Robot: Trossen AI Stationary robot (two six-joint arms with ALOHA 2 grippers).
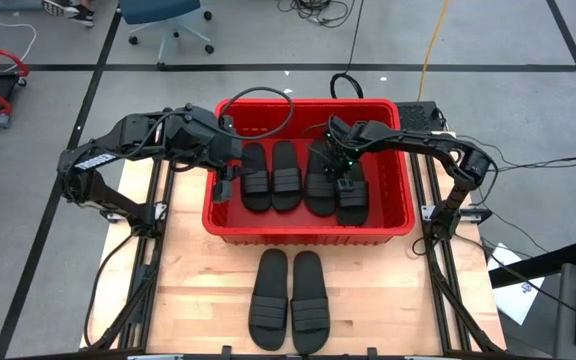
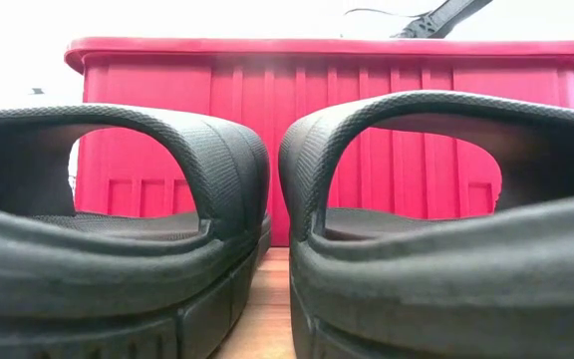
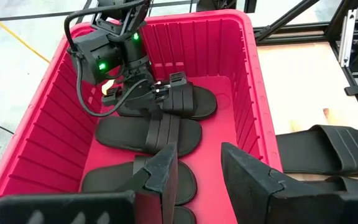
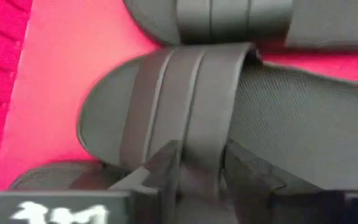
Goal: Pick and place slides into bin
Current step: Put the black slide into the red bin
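Observation:
The red bin (image 1: 308,225) stands at the table's far middle, with several black slides lying side by side on its floor. My right gripper (image 1: 344,172) is low inside the bin, part open around the strap of the rightmost slide (image 1: 354,198). My left gripper (image 1: 225,186) is open and empty, hovering over the bin's left inner wall, with a slide (image 3: 135,179) below it. Two more slides (image 1: 269,298) (image 1: 309,300) lie sole-down on the table in front of the bin. They fill the low view (image 2: 118,249) (image 2: 446,249). My right gripper has the rightmost slide's ribbed strap (image 4: 197,155) between its two fingers (image 4: 166,163). It comes from above, slanting down from the right side. The slide lies flat on the bin's floor, beside its neighbour (image 4: 229,18).
The bin's thick rim (image 2: 327,48) and walls surround my right gripper. Black cables loop at the bin's far rim (image 1: 263,105). Bare wooden table lies to either side of the two front slides. Frame rails run along both table sides (image 1: 438,260).

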